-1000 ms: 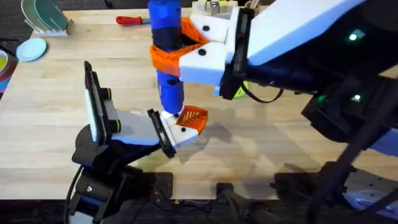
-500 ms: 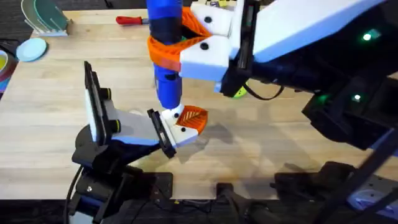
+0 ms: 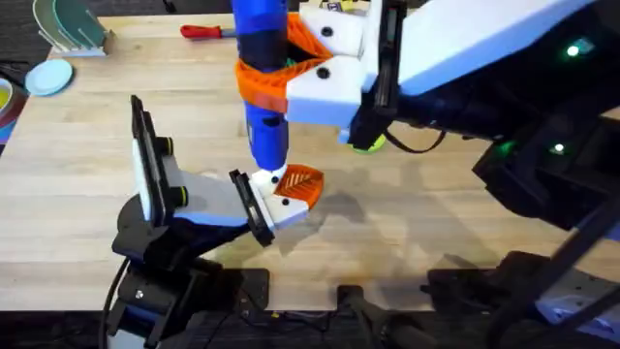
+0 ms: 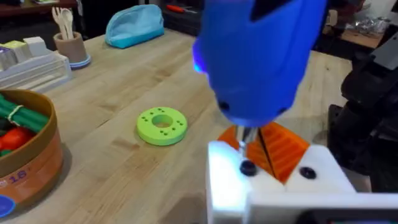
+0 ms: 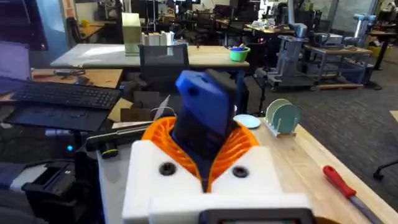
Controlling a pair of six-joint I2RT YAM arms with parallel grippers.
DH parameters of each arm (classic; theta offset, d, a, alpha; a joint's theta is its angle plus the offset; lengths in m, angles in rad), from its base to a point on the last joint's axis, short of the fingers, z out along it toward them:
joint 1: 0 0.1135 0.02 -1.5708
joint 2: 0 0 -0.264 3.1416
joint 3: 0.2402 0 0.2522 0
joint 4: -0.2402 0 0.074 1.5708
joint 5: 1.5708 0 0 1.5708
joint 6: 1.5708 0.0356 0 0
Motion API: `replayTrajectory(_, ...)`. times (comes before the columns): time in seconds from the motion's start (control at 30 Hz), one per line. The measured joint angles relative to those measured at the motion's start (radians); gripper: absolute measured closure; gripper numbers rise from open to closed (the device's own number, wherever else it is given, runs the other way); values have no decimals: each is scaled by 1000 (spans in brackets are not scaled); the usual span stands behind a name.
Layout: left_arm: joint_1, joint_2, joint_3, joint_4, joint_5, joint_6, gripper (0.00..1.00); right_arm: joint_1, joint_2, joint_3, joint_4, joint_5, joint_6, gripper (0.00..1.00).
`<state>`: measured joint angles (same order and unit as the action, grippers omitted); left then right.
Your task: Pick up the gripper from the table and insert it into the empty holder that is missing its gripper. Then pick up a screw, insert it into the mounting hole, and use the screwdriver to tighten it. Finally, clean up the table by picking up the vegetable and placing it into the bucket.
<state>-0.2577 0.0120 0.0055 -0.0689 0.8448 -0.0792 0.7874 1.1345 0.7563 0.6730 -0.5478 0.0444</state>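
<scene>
- The screwdriver (image 3: 263, 87) is held upright over the middle of the desk (image 3: 77, 165), its thin metal bit pointing down onto a dark screw (image 4: 247, 167) seated in the white holder (image 4: 273, 186).
- In the left wrist view the bit is seen meeting the screw head on top of the white block, with the orange gripper (image 4: 281, 149) fitted just behind it.
- The right tool (image 3: 291, 73) is clamped around the blue body of the screwdriver, its orange ribbed pads (image 5: 239, 146) pressed on both sides of it.
- The left tool (image 3: 291, 194) lies low over the desk beneath the screwdriver; how far its fingers stand apart cannot be told, and nothing is seen held between them.
- The bucket (image 4: 28, 155) stands near the desk's edge in the left wrist view, with green and red vegetables (image 4: 15, 121) inside it.
- A flat green ring-shaped disc (image 4: 161, 124) lies on the desk between the bucket and the holder.
- A red-handled tool (image 3: 203, 31) lies at the far edge of the desk, well apart from the screwdriver.
</scene>
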Motion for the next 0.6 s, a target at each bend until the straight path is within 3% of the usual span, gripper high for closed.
replayTrajectory(0.6, 0, 0, 0, 0, 0, 0, 992, 0, 0, 0, -45, -13, 0, 980)
